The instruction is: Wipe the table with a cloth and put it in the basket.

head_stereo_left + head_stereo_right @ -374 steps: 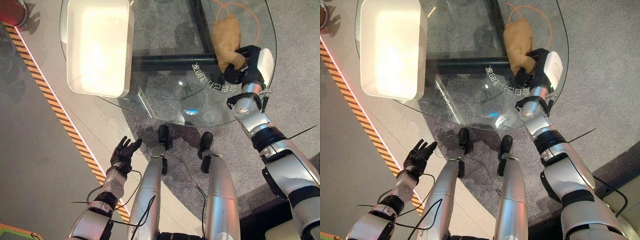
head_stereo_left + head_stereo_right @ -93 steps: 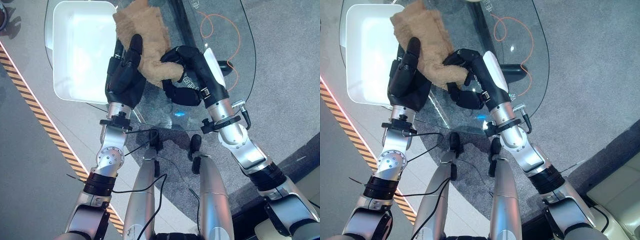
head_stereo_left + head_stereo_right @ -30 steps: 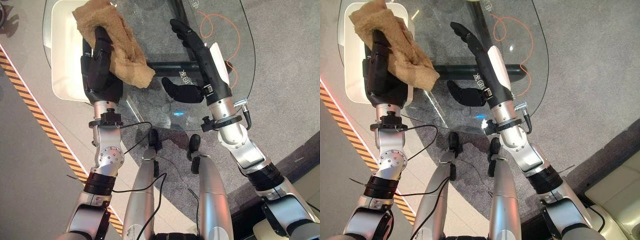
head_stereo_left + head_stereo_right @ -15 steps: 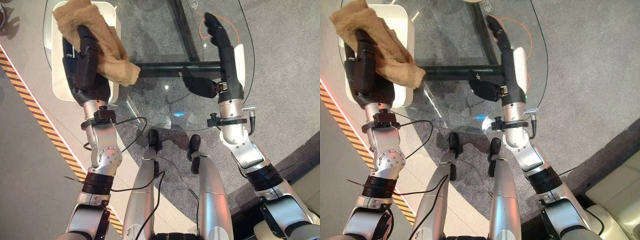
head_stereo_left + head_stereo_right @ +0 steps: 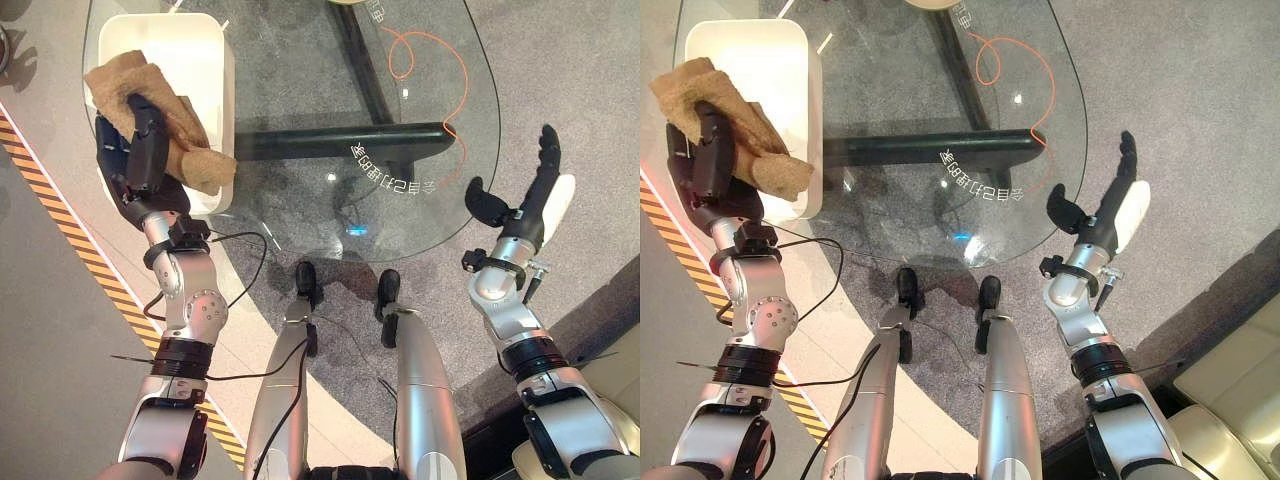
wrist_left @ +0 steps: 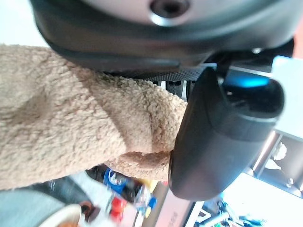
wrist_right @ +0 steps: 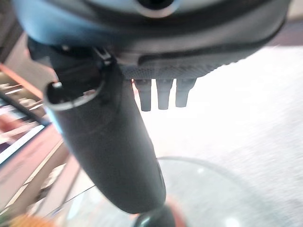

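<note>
While the tan fleece cloth (image 5: 150,110) hangs over the white basket's (image 5: 205,60) near rim, pinched by the left hand (image 5: 135,160), release should follow only once it is carried farther inward. Right hand (image 5: 525,205), fingers straight and empty, stands beside the glass table (image 5: 400,130).

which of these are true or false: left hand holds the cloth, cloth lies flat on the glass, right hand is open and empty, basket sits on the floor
1. The left hand holds the tan cloth. True.
2. The cloth lies flat on the glass table. False: it is held up at the white basket.
3. The right hand is open and empty. True, off the table's edge.
4. The basket sits on the floor. False: it stands on the table's left end.
</note>
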Available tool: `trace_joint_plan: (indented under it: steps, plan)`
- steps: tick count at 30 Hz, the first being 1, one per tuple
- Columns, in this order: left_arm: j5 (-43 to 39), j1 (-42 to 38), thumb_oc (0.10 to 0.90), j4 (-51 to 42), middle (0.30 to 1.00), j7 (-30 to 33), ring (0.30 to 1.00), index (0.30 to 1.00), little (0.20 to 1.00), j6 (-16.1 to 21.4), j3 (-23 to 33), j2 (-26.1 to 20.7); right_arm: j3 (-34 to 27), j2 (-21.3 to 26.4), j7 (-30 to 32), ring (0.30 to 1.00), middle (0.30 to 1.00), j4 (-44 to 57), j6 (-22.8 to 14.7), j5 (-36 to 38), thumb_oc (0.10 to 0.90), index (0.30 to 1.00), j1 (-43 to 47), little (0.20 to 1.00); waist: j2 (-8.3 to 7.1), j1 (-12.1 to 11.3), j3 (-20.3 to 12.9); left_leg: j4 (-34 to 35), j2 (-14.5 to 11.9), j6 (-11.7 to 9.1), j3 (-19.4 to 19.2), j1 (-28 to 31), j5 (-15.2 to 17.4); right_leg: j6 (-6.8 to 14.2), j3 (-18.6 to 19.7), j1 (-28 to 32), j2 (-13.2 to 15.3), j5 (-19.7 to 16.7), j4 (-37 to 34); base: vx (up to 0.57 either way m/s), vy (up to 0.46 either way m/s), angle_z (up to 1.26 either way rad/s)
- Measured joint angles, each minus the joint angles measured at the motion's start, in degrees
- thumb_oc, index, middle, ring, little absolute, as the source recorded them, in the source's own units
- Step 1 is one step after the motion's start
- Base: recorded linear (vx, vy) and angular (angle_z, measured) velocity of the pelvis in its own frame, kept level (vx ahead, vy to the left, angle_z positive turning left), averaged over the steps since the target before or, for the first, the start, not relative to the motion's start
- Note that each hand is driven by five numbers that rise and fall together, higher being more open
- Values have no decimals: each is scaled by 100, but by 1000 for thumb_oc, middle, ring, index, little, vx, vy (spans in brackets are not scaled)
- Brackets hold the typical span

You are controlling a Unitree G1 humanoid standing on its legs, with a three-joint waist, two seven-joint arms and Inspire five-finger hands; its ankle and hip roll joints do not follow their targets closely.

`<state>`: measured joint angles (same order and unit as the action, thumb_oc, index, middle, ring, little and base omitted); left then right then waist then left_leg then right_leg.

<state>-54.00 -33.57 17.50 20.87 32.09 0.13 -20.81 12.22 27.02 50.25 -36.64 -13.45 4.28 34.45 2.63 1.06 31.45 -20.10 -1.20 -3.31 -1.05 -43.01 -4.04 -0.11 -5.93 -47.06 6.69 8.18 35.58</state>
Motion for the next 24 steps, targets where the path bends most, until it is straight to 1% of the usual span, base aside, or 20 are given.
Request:
trace_joint_plan:
  steps: [5,8,11,13,16,20,22,24]
  plan:
    - [579,-346,100,392,300,663,300,300,200,2,31,-342,-57,26,126,900,900,-596,-149,495,800,900,99,900,1,-2,0,6,-29,-2,-9,-21,1,-16,5,-25,-31,-12,-22,-3,0,-1]
    - [893,-757,100,795,300,1178,300,300,200,1,11,-665,-45,28,165,900,900,-828,-250,709,800,900,118,900,2,31,1,8,-56,-9,-8,-46,4,-30,1,-41,-58,-21,-52,0,0,0]
    - [991,-1101,100,1202,300,1465,300,300,200,-2,-183,-1040,-44,30,165,900,900,-1179,-351,776,800,900,216,900,2,70,1,13,-65,-13,-9,-75,6,-34,-1,-66,-67,-26,-70,0,0,0]
    - [1000,-1391,100,1472,300,1633,300,300,200,-6,-311,-1232,-49,40,164,900,900,-1510,-484,960,800,900,331,900,2,87,1,12,-68,-13,-10,-119,7,-34,-1,-103,-70,-30,-77,0,0,0]
    - [1149,-1753,100,1887,300,1810,300,300,200,-44,-484,-1408,-44,59,147,900,900,-1746,-578,1072,800,900,371,900,3,93,1,8,-86,-14,-11,-162,7,-39,-9,-128,-83,-55,-82,0,0,0]
    - [1400,-2141,100,2415,300,1966,300,300,200,-211,-903,-1605,-30,95,99,900,900,-2118,-677,1158,800,900,517,900,2,111,1,-6,-83,-14,-11,-210,7,-36,-11,-162,-78,-62,-83,0,0,0]
    - [1438,-2276,100,2652,300,1990,300,300,200,-238,-1093,-1640,-17,113,29,900,900,-2320,-741,1165,800,900,589,900,2,124,1,-8,-83,-14,-13,-216,7,-35,-9,-171,-78,-65,-77,0,0,0]
    - [1452,-2335,100,2759,300,1996,300,300,200,-340,-1173,-1652,19,150,-41,900,900,-2374,-748,1211,800,900,650,900,2,148,1,-8,-83,-14,-12,-218,7,-36,-9,-175,-79,-67,-78,0,0,0]
